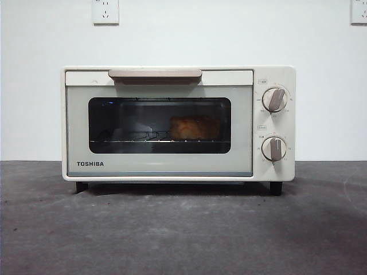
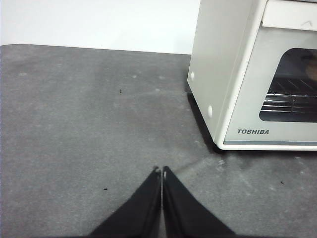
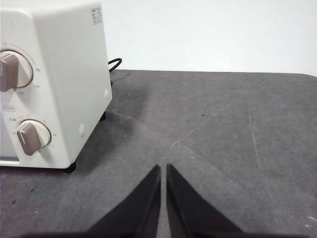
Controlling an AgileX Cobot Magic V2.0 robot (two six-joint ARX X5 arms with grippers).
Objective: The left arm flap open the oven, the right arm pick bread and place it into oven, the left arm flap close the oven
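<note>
Both pincers, left pincer point(image 2: 162, 170) and right pincer point(image 3: 163, 167), sit pressed together, empty, low over the grey surface point(image 1: 183, 229), flanking the oven point(image 1: 178, 123). Beyond them its door is shut, bread point(image 1: 194, 128) on the rack inside. Little risk remains, unless a withdrawing arm clips the oven.

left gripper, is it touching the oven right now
Apart. The left wrist view shows the left gripper, jaws shut, over bare table, with a clear stretch of tabletop between it and the oven.
</note>
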